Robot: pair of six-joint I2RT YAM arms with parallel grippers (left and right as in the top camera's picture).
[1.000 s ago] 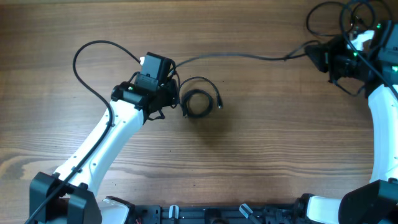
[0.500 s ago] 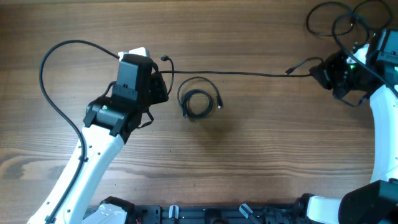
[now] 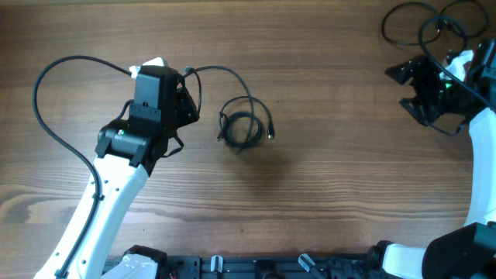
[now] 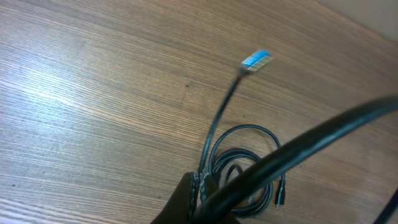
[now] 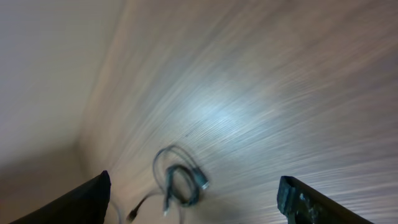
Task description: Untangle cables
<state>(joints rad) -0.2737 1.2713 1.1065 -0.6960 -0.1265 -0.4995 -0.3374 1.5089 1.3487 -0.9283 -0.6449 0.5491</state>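
Far left on the wooden table (image 3: 325, 194), my left gripper (image 3: 184, 105) is clamped on a thin black cable (image 3: 221, 70). The cable's free end arcs right toward the coiled cable (image 3: 245, 128). Its blue-tipped plug (image 4: 257, 60) is blurred in the left wrist view. Can't tell if the arc touches the coil or only passes over it.

I judge the cable light, limp, a bit springy from coiling, with a slick jacket. It could slide through my pads, or drag the coil if snagged. Best hold is on the jacket just behind the plug, not on the plug tip.

The coil lies flat, near my left fingers. Smooth wood, open room between the arms.

Top right, black cable loops (image 3: 411, 23) sit at the table edge. My right gripper (image 3: 407, 87) is just below them, fingers spread wide, nothing in them.
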